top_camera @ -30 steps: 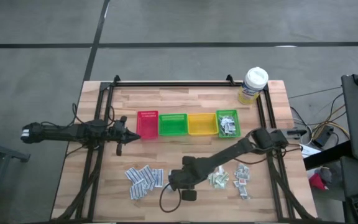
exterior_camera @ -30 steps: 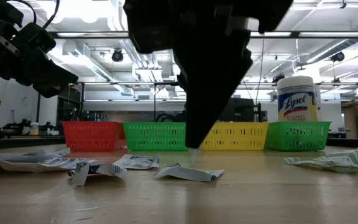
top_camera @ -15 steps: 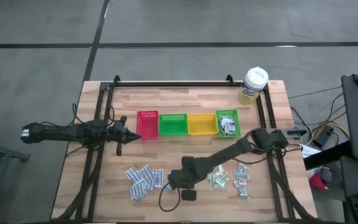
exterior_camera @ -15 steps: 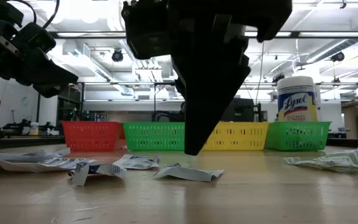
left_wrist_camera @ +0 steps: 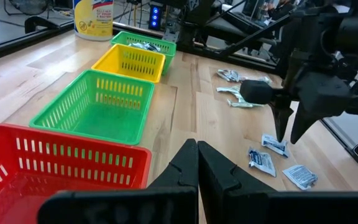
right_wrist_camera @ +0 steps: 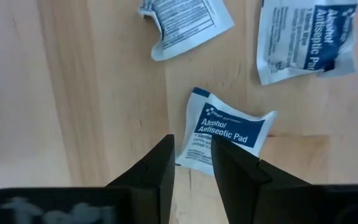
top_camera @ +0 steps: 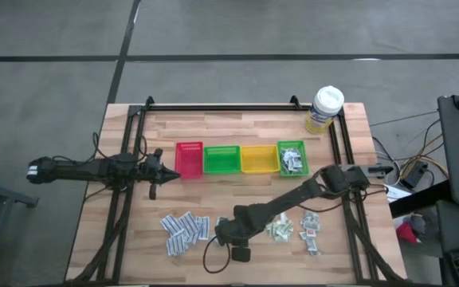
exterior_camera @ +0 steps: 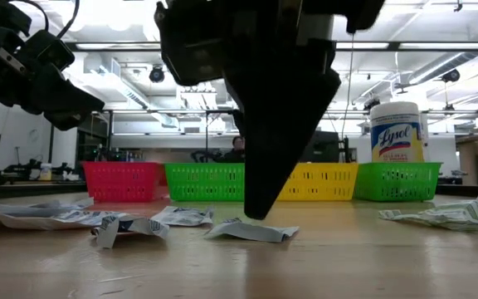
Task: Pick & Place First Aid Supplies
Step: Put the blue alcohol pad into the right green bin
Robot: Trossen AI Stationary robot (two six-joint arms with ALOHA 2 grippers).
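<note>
Several white-blue sachets point(top_camera: 183, 229) lie flat on the table near its near edge. One of them, marked as an alcohol pad point(right_wrist_camera: 229, 138), lies apart at the heap's right side point(exterior_camera: 251, 232). My right gripper point(right_wrist_camera: 191, 149) points down, open by a narrow gap, just above that pad's end point(left_wrist_camera: 288, 138); its fingertips stand on either side of the end. My left gripper point(left_wrist_camera: 197, 154) is shut and waits level beside the red bin point(top_camera: 189, 160), at the table's left point(top_camera: 159, 169).
A row of bins sits mid-table: red, green point(top_camera: 221, 159), yellow point(top_camera: 257, 159) and a second green bin point(top_camera: 292, 158) with sachets inside. A wipes tub point(top_camera: 324, 109) stands at the far right. Pale green sachets point(top_camera: 280, 229) and white-red ones point(top_camera: 311, 231) lie right of my right gripper.
My right gripper has come down toward the lone white-blue pad, its fingertips now close above it. The sachets have stayed where they were.
</note>
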